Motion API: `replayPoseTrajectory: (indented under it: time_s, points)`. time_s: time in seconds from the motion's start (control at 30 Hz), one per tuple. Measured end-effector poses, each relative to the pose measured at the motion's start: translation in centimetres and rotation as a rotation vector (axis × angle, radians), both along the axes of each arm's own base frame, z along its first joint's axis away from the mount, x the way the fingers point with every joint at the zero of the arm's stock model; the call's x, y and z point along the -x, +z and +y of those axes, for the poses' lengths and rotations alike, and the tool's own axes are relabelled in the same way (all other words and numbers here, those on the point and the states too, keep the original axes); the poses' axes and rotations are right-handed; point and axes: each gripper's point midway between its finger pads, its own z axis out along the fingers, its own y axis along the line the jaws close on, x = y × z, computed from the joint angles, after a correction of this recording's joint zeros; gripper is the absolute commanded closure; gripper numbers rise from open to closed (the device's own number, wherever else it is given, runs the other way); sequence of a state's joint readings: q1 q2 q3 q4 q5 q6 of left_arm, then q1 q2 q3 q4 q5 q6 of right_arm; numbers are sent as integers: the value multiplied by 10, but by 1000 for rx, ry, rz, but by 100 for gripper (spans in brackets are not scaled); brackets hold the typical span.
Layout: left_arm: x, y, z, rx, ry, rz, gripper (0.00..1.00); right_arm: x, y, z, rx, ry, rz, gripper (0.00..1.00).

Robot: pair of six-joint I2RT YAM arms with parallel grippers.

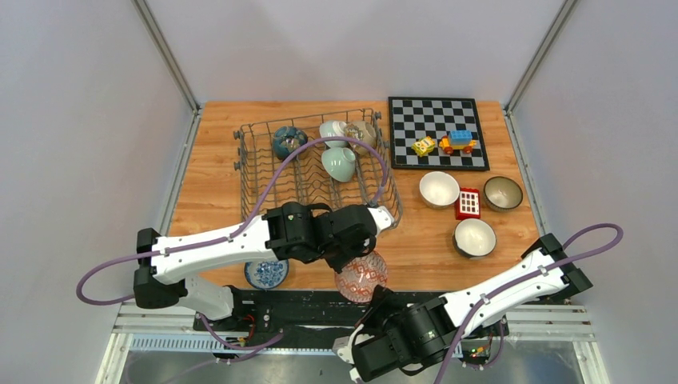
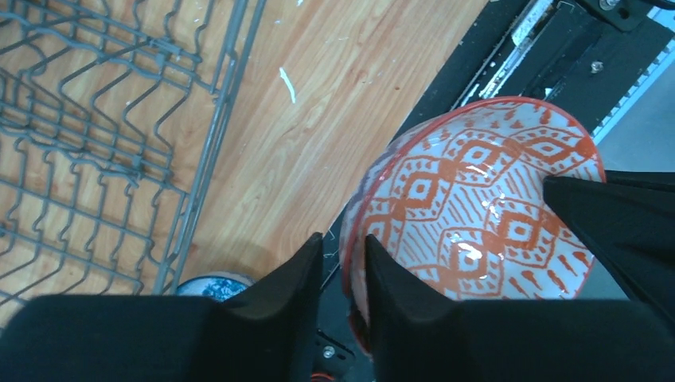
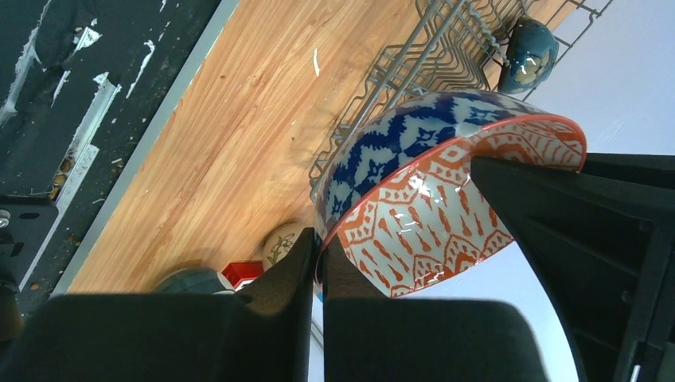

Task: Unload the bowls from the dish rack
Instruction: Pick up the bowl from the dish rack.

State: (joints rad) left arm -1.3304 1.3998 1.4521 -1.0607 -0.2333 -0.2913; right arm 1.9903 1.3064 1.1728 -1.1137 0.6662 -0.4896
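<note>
An orange-and-white patterned bowl [image 1: 361,276], blue on its outside [image 3: 430,207], hangs over the table's near edge between both arms. My right gripper [image 3: 318,237] is shut on its rim from below [image 1: 374,296]. My left gripper [image 2: 344,239] straddles the opposite rim of the bowl [image 2: 477,199]: one finger is inside, and the outer finger is still a small gap away, so it is open. The grey wire dish rack [image 1: 256,172] stands behind. It holds a dark teal bowl [image 1: 289,142], a pale green bowl [image 1: 339,163] and two pale bowls [image 1: 333,130] [image 1: 361,133].
A blue-and-white bowl [image 1: 266,274] sits on the table under my left arm. Two white bowls [image 1: 439,190] [image 1: 474,238], a brown bowl [image 1: 503,193] and a red block [image 1: 468,203] lie to the right. A chessboard [image 1: 424,112] with toy blocks is at the back right.
</note>
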Motion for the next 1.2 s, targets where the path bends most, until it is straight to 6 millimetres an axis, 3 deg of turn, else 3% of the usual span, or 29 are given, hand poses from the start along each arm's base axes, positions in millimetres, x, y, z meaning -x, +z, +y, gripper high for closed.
replayPoseTrajectory:
  time_s: [0.1, 0.17, 0.37, 0.43, 0.5, 0.57, 0.67, 0.77, 0.87, 0.93, 1.03, 1.1, 1.2]
  points:
    - [4, -5, -1, -1, -2, 20, 100, 1, -1, 2, -2, 2, 5, 100]
    - [4, -6, -3, 12, 12, 22, 100, 4, -2, 6, -17, 5, 21, 95]
    - [2, -10, 0, 4, 25, 16, 100, 6, -1, 8, -25, 3, 32, 44]
    - [1, -13, 4, -8, 34, 8, 100, 6, 4, 11, -49, -1, 37, 19]
    - [-4, -13, 8, -10, 51, -2, 100, 8, 9, 15, -89, -11, 52, 7]
    - [-14, -11, 14, 6, 89, -7, 100, 9, 13, 18, -134, -24, 76, 6]
    - [-47, -3, 34, 70, 224, -19, 100, 11, 18, 22, -201, -57, 115, 6]
    - [-92, 12, 74, 158, 433, -55, 100, 7, 23, 27, -296, -128, 176, 6]
    - [-118, 31, 116, 248, 613, -113, 100, -11, 27, 24, -424, -255, 256, 6]
    - [-121, 43, 140, 312, 695, -149, 100, -31, 32, 18, -554, -381, 323, 6]
    - [-110, 56, 159, 398, 758, -179, 100, -59, 44, 8, -770, -547, 416, 7]
    - [-101, 56, 169, 438, 799, -178, 100, -76, 52, 2, -928, -647, 483, 8]
    - [-86, 40, 185, 460, 879, -156, 100, -96, 59, -3, -1131, -763, 572, 9]
